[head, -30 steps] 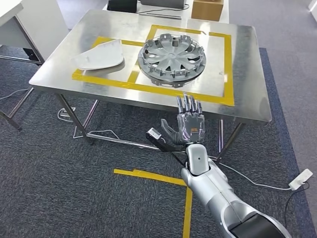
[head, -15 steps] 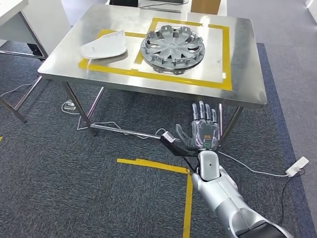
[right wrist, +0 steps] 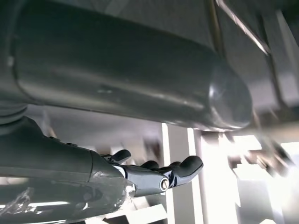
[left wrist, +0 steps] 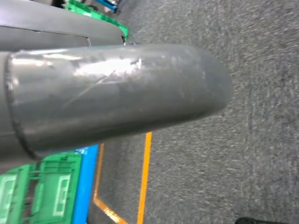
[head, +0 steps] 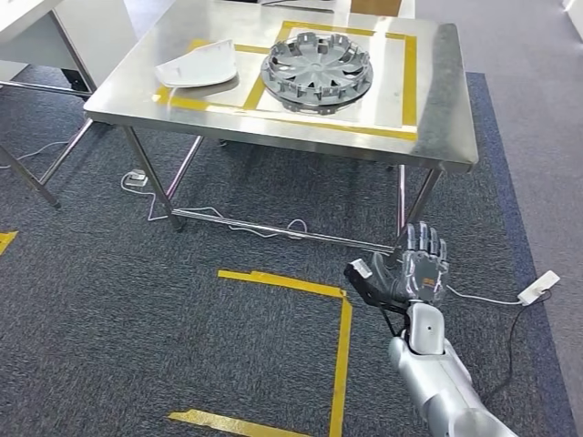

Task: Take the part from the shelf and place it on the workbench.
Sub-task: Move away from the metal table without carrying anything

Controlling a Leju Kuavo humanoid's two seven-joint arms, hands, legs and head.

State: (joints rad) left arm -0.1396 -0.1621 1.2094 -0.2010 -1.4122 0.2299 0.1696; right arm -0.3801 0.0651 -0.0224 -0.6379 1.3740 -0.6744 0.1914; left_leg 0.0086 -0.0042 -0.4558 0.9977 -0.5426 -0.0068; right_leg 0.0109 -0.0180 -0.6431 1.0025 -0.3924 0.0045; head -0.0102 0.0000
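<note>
- Workbench: a stainless-steel table point(head: 440, 100) with thin metal legs stands on dark grey carpet; yellow tape point(head: 410, 73) marks rectangular zones on its top.
- Part: a round grey plastic wheel cover point(head: 317, 70) with radial spokes lies flat on the table inside the larger taped rectangle, touched by neither hand.
- Second item: a pale, fan-shaped flat panel point(head: 198, 66) lies on the table just beside the wheel cover, in the smaller taped zone.
- Right hand point(head: 415, 273): held low in front of the table, over the carpet, well apart from the wheel cover. Its fingers are extended and spread, thumb out to the side; it holds nothing (the right wrist view shows its dark fingers point(right wrist: 183, 168) straight and free).
- Left hand point(left wrist: 116, 95): the left wrist view shows a thick grey thumb over the carpet; whether the hand is spread or closed cannot be told.
- Floor: yellow tape lines point(head: 342, 355) cross the carpet; a white power strip point(head: 537, 287) with a cable lies near the right arm.
</note>
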